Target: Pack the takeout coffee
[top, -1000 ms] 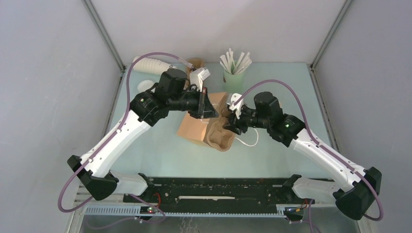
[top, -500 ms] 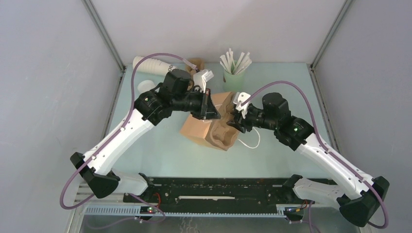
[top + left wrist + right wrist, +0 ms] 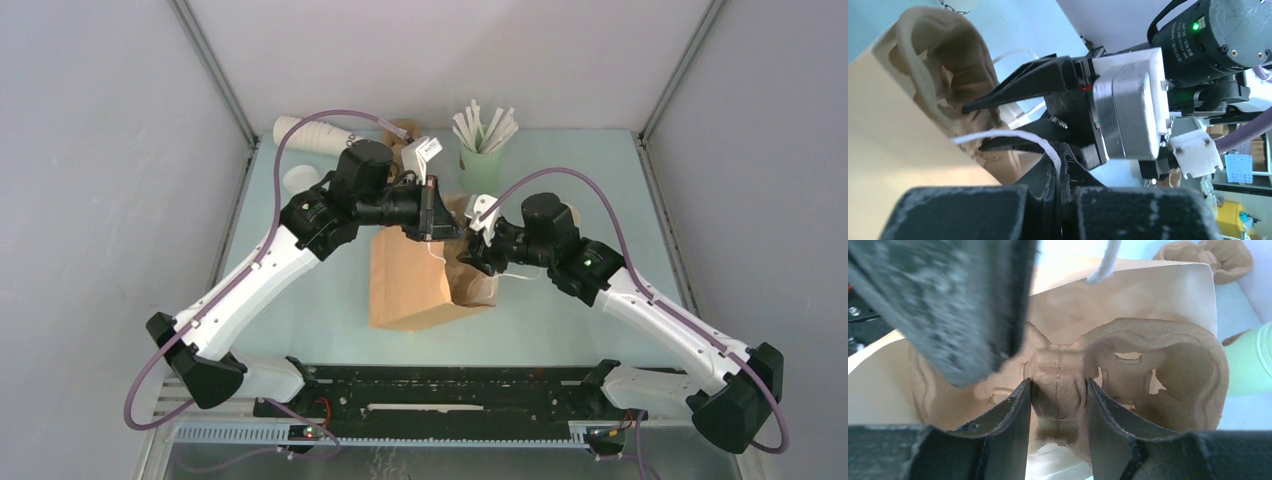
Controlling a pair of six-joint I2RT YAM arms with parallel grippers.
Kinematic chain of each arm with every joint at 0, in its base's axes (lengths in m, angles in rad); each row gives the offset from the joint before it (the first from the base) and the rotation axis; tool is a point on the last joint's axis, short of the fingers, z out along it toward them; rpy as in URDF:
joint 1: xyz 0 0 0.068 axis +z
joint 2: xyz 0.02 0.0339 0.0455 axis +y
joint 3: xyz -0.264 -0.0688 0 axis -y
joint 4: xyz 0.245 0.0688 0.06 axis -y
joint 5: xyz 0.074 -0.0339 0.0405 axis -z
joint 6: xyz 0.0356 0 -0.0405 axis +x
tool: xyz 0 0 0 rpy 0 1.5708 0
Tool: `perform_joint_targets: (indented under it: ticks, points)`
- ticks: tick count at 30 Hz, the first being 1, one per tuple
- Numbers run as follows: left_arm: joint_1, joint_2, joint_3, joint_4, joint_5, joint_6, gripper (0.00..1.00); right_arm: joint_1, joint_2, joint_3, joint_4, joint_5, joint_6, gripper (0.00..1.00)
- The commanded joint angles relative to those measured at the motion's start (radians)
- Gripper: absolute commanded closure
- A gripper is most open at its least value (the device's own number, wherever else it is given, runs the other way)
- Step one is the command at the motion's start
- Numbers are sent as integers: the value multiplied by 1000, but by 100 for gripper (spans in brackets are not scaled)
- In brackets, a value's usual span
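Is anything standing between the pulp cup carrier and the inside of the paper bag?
Nothing visible does. The right fingers hold the cup carrier by its middle ridge at the open mouth of the paper bag, and the left fingers pinch the bag's white handle above.

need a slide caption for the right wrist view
Right gripper pinching the centre ridge of a pulp cup carrier at the mouth of a brown paper bag, white handle above

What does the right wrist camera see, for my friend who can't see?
The right tool grips the middle of a brown cup tray at the mouth of an open paper bag. A green cup peeks in at right.
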Motion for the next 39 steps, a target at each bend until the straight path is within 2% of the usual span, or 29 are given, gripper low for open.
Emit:
perform_joint_targets:
  ticks: [1, 6, 12, 21, 25, 32, 35, 39]
  points:
    - [-7, -33, -30, 143, 75, -70, 100, 13, -41, 5, 1, -152, -27, 77]
    - [-7, -36, -58, 236, 135, -109, 100, 16, -115, 10, -145, -229, -73, 76]
    - [-6, -55, -107, 354, 202, -132, 100, 20, -126, 29, -271, -277, -99, 77]
    - [15, -75, -186, 410, 194, -81, 100, 25, -86, 139, -403, -96, -91, 78]
    - [52, -53, -158, 429, 193, -73, 100, 31, -75, 186, -416, 23, -76, 78]
    - [65, 83, -19, 378, 201, -12, 100, 35, -57, 225, -457, 64, -68, 76]
    - [74, 92, -42, 346, 188, 12, 100, 45, -18, 224, -452, 77, -40, 78]
    - [103, 39, -146, 332, 171, 28, 100, 58, 44, 222, -404, 81, -5, 78]
